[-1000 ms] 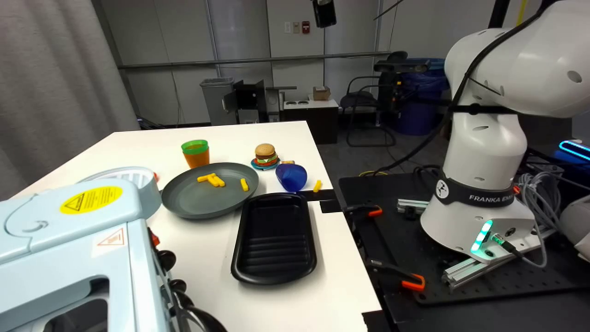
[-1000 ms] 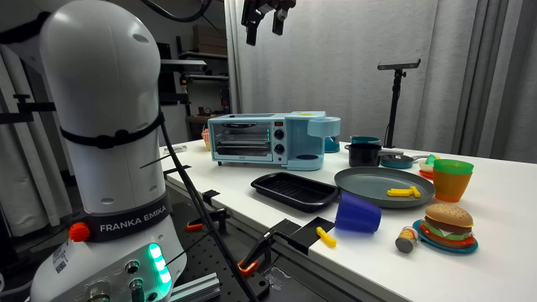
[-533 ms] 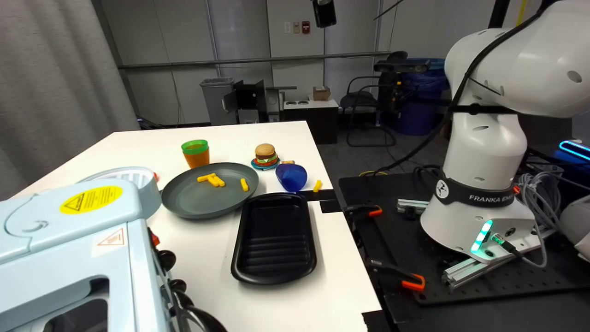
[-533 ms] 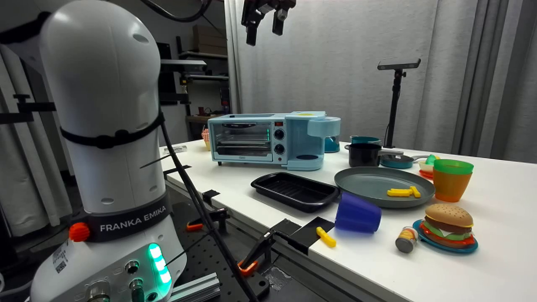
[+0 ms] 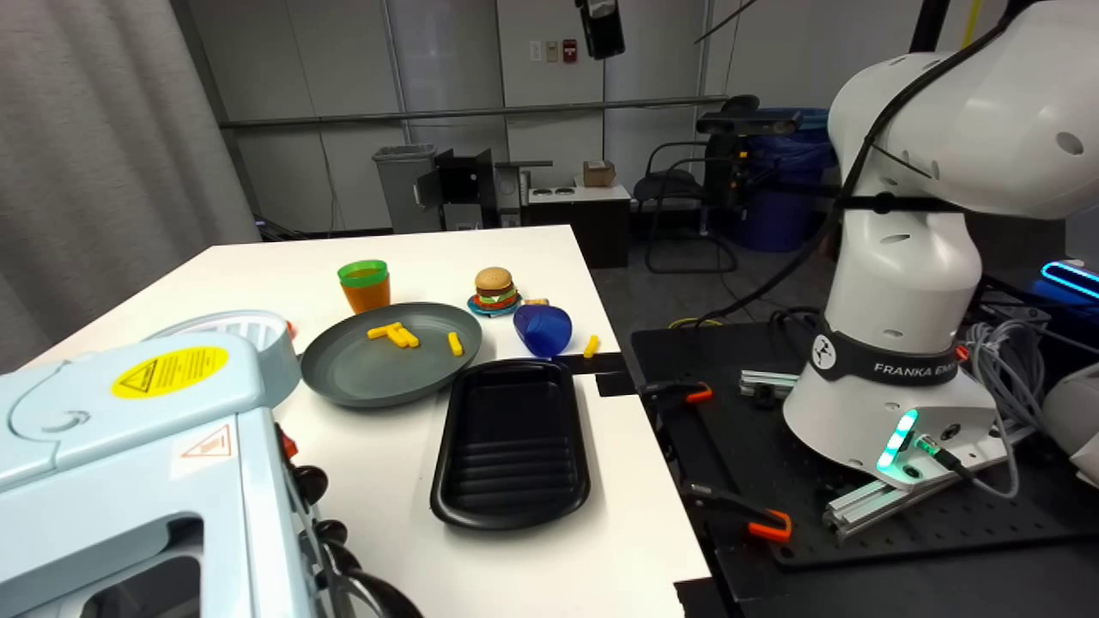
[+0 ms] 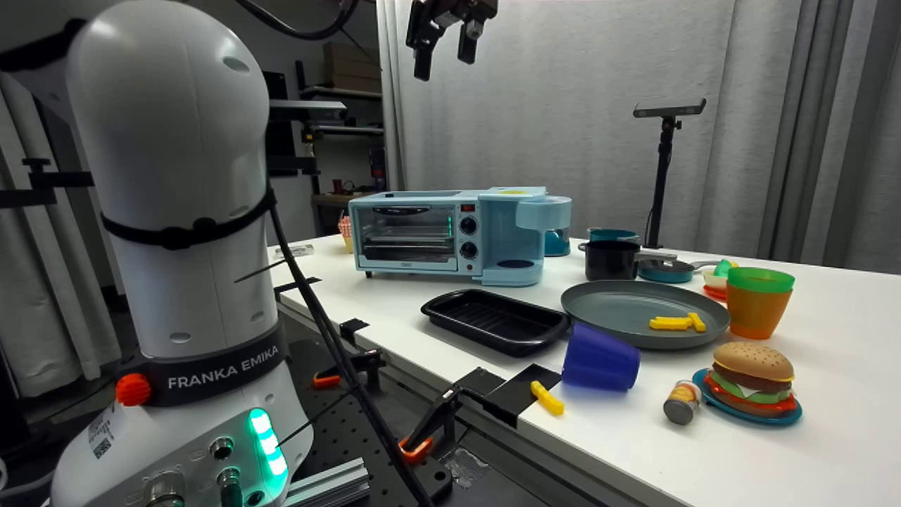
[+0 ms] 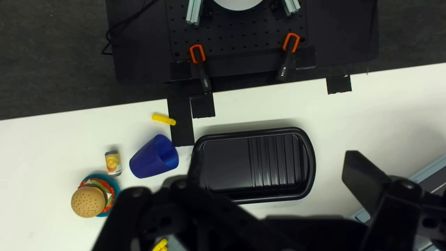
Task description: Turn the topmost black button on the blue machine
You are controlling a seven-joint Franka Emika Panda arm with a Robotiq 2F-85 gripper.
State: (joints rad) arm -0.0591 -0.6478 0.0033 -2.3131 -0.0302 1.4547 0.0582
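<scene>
While the black gripper (image 6: 445, 65) hangs spread, the pale-blue oven's (image 6: 457, 239) round black upper knob (image 6: 469, 225), likely stiff, faces the white tabletop's (image 6: 394, 303) robot-side edge: pinch its sides.

Over the low black tray (image 6: 495, 320), clear air leads to the upper knob (image 6: 469, 225).

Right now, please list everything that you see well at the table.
machine: 1, light blue, near tray
buttons: 2, black, machine's front
tray: 1, black, beside plate
plate: 1, grey, beside tray
sticks: at least 4, yellow, on plate and table
cup: 1, blue, lying near tray
stacked cups: at least 2, green-orange, beside plate
burger: 1, multicoloured, on teal saucer
can: 1, yellowish, beside burger
cookware: several, black and teal, near machine
clamps: 2, black-orange, near table edge
gripper: 1, black, open above table
arm: 1, white, beside table
</scene>
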